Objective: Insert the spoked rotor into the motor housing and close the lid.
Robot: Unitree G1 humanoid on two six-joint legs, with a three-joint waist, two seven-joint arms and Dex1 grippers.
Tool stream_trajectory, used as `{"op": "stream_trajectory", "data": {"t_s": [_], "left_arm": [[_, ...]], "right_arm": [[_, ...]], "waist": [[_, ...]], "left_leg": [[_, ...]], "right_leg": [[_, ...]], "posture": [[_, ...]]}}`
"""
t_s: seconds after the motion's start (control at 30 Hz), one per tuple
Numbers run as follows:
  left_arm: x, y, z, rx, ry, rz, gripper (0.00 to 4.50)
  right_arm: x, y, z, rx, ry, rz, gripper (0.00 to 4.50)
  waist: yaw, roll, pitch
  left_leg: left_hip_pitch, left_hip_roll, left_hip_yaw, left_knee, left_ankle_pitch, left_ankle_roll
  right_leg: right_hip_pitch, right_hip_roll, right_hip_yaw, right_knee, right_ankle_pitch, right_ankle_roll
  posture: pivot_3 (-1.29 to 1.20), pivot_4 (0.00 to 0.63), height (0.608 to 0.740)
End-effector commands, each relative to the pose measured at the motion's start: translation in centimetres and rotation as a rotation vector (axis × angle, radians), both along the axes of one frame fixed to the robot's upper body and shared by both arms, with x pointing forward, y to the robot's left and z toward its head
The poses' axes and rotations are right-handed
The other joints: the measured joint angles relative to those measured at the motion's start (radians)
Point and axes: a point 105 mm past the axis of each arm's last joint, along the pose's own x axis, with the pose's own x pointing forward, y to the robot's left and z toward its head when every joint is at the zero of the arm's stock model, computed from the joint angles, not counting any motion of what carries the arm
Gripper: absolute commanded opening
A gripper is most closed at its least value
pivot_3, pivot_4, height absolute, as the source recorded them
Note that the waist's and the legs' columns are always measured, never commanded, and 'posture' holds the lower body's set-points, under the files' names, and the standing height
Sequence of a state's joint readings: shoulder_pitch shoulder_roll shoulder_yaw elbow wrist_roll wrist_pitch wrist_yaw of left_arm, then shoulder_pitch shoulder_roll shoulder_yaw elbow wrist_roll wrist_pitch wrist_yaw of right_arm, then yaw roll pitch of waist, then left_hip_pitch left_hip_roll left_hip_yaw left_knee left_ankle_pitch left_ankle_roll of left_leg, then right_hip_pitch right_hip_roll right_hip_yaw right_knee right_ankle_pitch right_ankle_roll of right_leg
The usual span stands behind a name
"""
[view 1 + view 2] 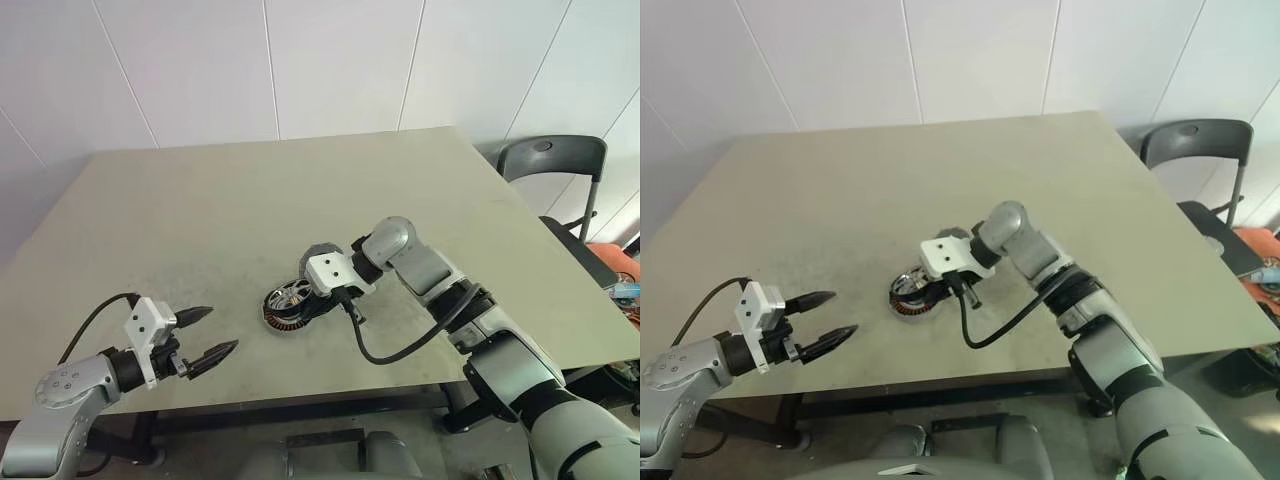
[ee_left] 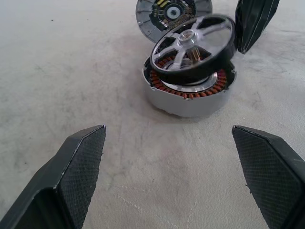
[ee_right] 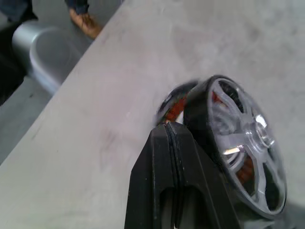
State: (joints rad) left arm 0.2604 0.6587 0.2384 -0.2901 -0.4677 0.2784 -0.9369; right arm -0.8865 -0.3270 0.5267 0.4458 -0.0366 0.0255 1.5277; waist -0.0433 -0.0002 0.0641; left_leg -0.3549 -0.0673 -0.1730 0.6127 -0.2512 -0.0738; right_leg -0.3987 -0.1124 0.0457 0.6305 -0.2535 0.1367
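L tool (image 1: 212,333) open, spoked rotor (image 2: 193,47) tilted on motor housing (image 2: 189,95)

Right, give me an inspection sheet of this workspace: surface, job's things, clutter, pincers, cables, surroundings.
Surface: grey-green matte table, lightly scuffed.
Job's things: black-rimmed, silver-spoked rotor tilted on the rim of the round silver motor housing with coppery windings, not seated; flat silver-grey lid lies on the table behind the housing.
Clutter: nothing seen.
Pincers: left pincer open, empty, short of the housing; right pincer shut, against the rotor's rim.
Cables: black cable looping from the right wrist; another at the left wrist.
Surroundings: white panelled wall; dark chair.
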Motion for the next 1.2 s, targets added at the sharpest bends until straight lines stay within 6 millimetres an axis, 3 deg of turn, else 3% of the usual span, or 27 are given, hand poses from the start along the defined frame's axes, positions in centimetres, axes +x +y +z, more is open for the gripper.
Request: {"op": "stream_trajectory", "data": {"t_s": [0.03, 0.27, 0.6, 0.97, 1.2], "left_arm": [[0.2, -0.2, 0.8, 0.011, -0.039, -0.014, 4.50], [0.2, -0.4, 0.7, 0.012, -0.036, -0.022, 4.50], [0.3, -0.3, 0.7, 0.016, -0.036, -0.027, 4.50], [0.0, -0.4, 0.7, 0.015, -0.029, -0.021, 4.50], [0.1, -0.3, 0.7, 0.014, -0.028, -0.022, 4.50]], "right_arm": [[0.2, 0.5, 1.9, 0.054, -0.042, 0.014, 0.01], [-0.3, -0.1, 1.7, 0.047, -0.013, 0.024, 0.01], [-0.4, 0.6, 1.3, 0.048, -0.024, 0.026, 0.01], [1.2, -2.2, 1.1, -0.037, -0.054, -0.023, 0.01], [0.7, 0.1, 2.5, 0.082, -0.005, -0.026, 0.01]], "waist": [[0.001, 0.000, 0.000], [0.001, 0.000, 0.000], [0.000, 0.000, 0.000], [0.000, 0.000, 0.000], [-0.001, 0.000, 0.000]], "left_leg": [[0.000, 0.000, 0.000, 0.000, 0.000, 0.000], [0.000, 0.000, 0.000, 0.000, 0.000, 0.000], [0.000, 0.000, 0.000, 0.000, 0.000, 0.000], [0.000, 0.000, 0.000, 0.000, 0.000, 0.000], [0.000, 0.000, 0.000, 0.000, 0.000, 0.000]], "right_leg": [[0.000, 0.000, 0.000, 0.000, 0.000, 0.000], [0.000, 0.000, 0.000, 0.000, 0.000, 0.000], [0.000, 0.000, 0.000, 0.000, 0.000, 0.000], [0.000, 0.000, 0.000, 0.000, 0.000, 0.000], [0.000, 0.000, 0.000, 0.000, 0.000, 0.000]], "posture": [[0.00, 0.000, 0.740], [0.00, 0.000, 0.740], [0.00, 0.000, 0.740], [0.00, 0.000, 0.740], [0.00, 0.000, 0.740]]}}
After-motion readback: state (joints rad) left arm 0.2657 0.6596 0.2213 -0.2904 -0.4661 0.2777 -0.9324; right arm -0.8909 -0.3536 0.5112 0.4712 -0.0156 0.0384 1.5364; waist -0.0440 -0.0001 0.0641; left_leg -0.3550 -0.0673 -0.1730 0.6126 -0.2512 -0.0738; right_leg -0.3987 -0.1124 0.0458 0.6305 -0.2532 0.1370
